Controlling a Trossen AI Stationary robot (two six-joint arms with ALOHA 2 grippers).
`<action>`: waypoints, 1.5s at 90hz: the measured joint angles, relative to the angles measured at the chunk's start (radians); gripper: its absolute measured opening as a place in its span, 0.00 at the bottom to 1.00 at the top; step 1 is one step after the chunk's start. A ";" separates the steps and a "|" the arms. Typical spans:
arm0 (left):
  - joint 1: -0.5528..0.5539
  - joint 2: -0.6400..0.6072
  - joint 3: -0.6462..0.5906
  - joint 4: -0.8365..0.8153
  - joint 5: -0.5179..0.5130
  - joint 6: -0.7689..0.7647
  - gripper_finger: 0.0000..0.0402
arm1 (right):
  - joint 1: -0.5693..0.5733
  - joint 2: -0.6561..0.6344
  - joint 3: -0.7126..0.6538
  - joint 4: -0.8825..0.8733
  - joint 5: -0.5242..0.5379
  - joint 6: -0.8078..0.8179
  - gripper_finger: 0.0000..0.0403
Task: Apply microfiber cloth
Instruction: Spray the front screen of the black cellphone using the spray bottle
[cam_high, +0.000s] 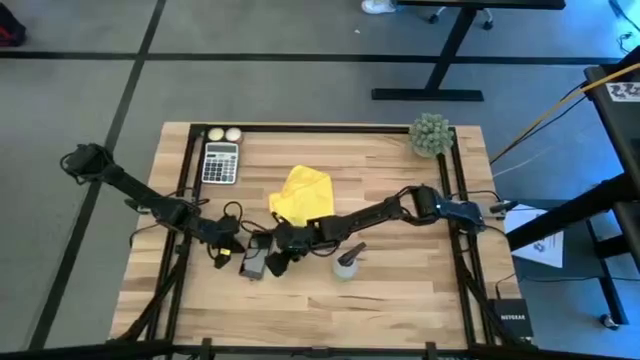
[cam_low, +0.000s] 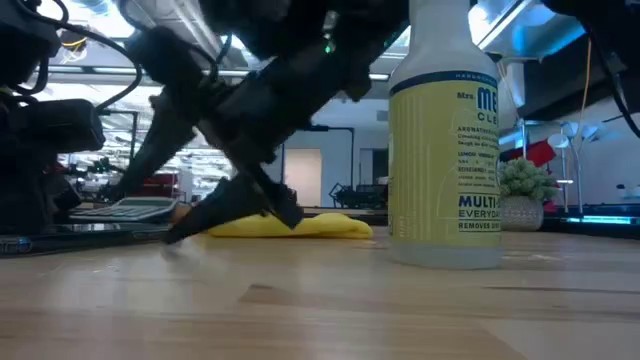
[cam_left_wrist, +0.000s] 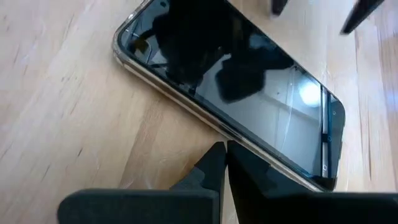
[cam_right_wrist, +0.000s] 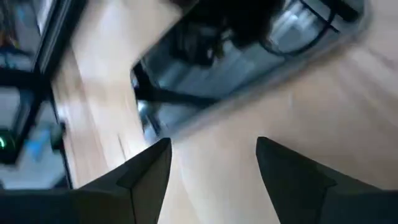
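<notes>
While the microfiber cloth lies crumpled mid-table beyond the phone, the right gripper hovers spread and empty by that phone (left gripper pinched closed beside it); soft, light, likely best pinched at a raised fold

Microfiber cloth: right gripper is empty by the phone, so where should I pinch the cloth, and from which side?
Probably pinch the microfiber cloth at its near crumpled corner, coming from above. It lies bunched on the table, so raised folds give the fingers something to close on. The open right gripper is nearest that edge; the shut left gripper sits beside the phone.
</notes>
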 joint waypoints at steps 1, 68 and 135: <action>0.000 0.001 0.000 0.002 0.000 -0.001 0.00 | 0.000 0.001 0.000 0.001 0.000 0.007 0.55; -0.037 0.323 0.027 0.339 -0.059 -0.038 0.00 | -0.004 0.034 0.000 0.103 0.112 0.116 0.55; -0.036 0.306 0.059 0.316 -0.101 0.004 0.00 | -0.012 -0.007 0.002 0.125 0.119 -0.232 0.06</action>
